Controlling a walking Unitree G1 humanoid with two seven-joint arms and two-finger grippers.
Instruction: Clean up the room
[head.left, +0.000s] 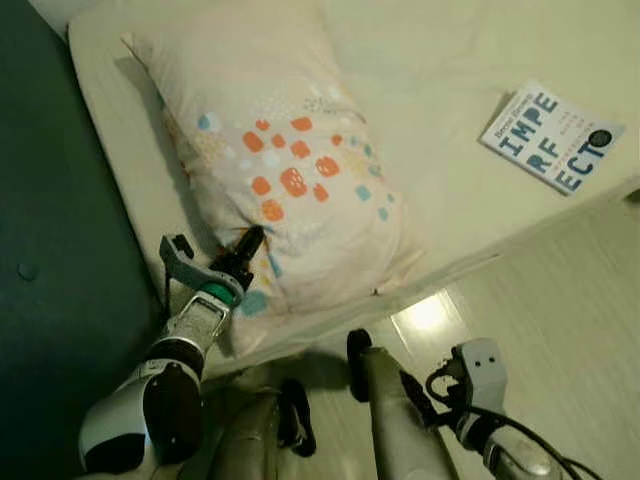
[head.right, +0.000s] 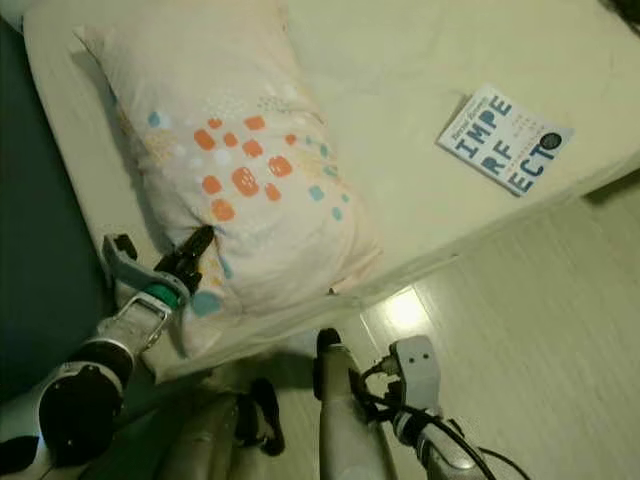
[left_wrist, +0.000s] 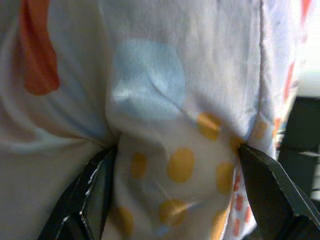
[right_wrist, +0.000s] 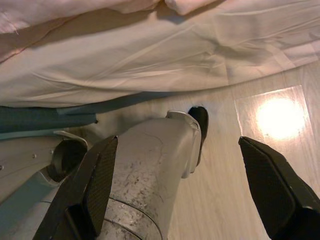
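Bedroom: pale wood floor (head.left: 560, 330) with a bright light reflection, dark teal panel (head.left: 50, 230) along the robot's left, and a bed (head.left: 440, 180) in a cream sheet running across the head views.

Pillow (head.left: 280, 170): cream case with orange, teal and yellow spots. It lies diagonally on the bed near the edge that meets the teal panel, its lower end hanging slightly over the bed's near edge.

Left gripper (head.left: 246, 246): at the pillow's lower end, on the side nearest the teal panel. In the left wrist view a bunched fold of spotted fabric sits between the fingers (left_wrist: 95, 185), which stand wide open, not pinching it. Judged as open against the pillow, not yet holding cloth.

Right gripper (right_wrist: 180, 175): low over the floor beside the robot's own leg, fingers spread, nothing between them. Idle.

Book (head.left: 552, 137): white cover with large teal letters, flat on the bed near its far right edge, well apart from the pillow.

Step in hand, as judged: grip not yet closed, and the pillow is to be repositioned on the bed.

Method notes:
- The grip is still open, so close it first, then pull slowly; a jerk could slip the case out.
- Lift the end slightly before dragging so the sheet does not bunch.
- Keep the path away from the book.
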